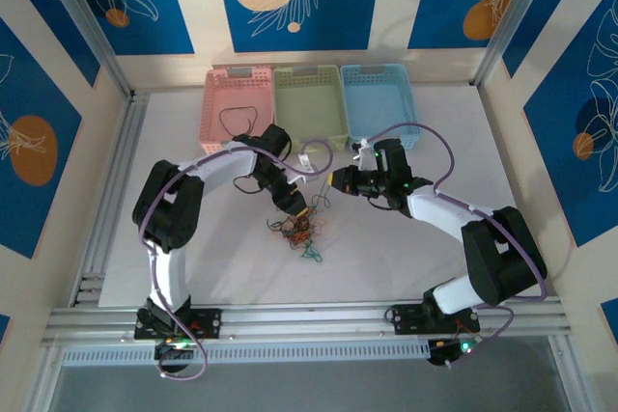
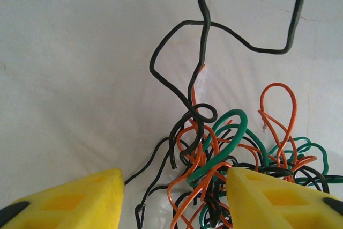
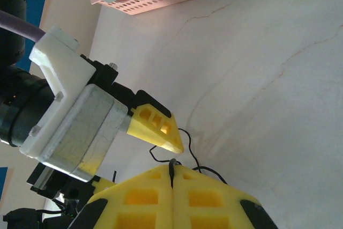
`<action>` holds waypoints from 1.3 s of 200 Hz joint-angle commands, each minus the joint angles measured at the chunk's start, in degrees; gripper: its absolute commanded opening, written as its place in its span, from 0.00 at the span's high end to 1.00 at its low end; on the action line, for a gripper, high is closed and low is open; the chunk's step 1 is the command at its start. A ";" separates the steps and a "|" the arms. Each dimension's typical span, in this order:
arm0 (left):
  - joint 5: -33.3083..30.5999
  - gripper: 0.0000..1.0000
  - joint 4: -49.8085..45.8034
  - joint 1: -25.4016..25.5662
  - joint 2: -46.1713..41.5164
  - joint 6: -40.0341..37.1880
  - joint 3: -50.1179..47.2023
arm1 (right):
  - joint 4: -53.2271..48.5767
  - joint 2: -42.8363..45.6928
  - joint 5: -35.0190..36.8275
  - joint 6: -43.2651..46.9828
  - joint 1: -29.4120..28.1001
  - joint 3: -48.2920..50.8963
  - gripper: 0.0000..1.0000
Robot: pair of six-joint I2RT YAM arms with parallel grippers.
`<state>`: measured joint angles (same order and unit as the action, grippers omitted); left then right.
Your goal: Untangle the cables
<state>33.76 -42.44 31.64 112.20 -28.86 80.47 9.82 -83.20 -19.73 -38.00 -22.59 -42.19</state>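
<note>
The cables (image 1: 295,229) lie as a small tangle of black, green and orange wires on the white table, between the two arms. My left gripper (image 1: 293,206) hangs over the tangle's upper edge. In the left wrist view its yellow fingers (image 2: 69,202) stand apart, open, with orange, green and black strands (image 2: 214,159) between them; the right finger touches the tangle. One black wire (image 2: 202,30) runs up out of the tangle. My right gripper (image 3: 172,172) is shut, pinching a thin black wire (image 3: 194,160) partway along. It sits just right of the left gripper (image 1: 335,180).
Three baskets stand along the back: pink (image 1: 224,94), green (image 1: 309,103), blue (image 1: 379,103). A black wire loop (image 1: 237,121) lies at the pink basket's front. The left gripper's finger (image 3: 158,127) is close in front of my right fingers. Open table lies ahead of the tangle.
</note>
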 commanded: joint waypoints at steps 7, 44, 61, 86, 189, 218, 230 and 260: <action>2.29 0.56 -1.02 -0.41 0.15 -0.63 -0.14 | 0.23 0.45 -0.29 -0.25 -0.09 0.71 1.00; 2.94 0.75 -2.22 -0.38 0.30 -1.08 0.48 | 0.18 0.32 -0.31 -0.28 -0.10 0.68 1.00; 2.81 0.81 -2.22 -0.48 -0.24 -1.11 0.38 | 0.11 0.30 -0.33 -0.24 -0.09 0.62 1.00; 2.83 0.88 -2.23 -0.49 -0.93 -1.08 0.22 | 0.02 0.18 -0.31 -0.20 -0.10 0.53 1.00; -14.27 1.00 -0.62 -1.02 -14.91 10.64 3.59 | 0.39 1.76 1.80 -1.25 0.52 1.87 1.00; -26.14 1.00 3.57 -1.04 -28.15 14.99 0.89 | -0.08 2.87 4.69 -3.81 2.05 3.22 1.00; -32.20 1.00 5.67 -1.52 -34.75 17.25 -0.41 | -0.02 3.55 5.82 -5.51 3.45 4.28 1.00; -41.33 1.00 6.60 -5.24 -48.16 22.45 -2.31 | 2.78 5.70 6.20 -11.45 8.75 8.58 1.00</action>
<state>4.27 -37.41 29.47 72.07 -12.60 79.88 10.87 -79.94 -15.38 -43.59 -17.54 -36.88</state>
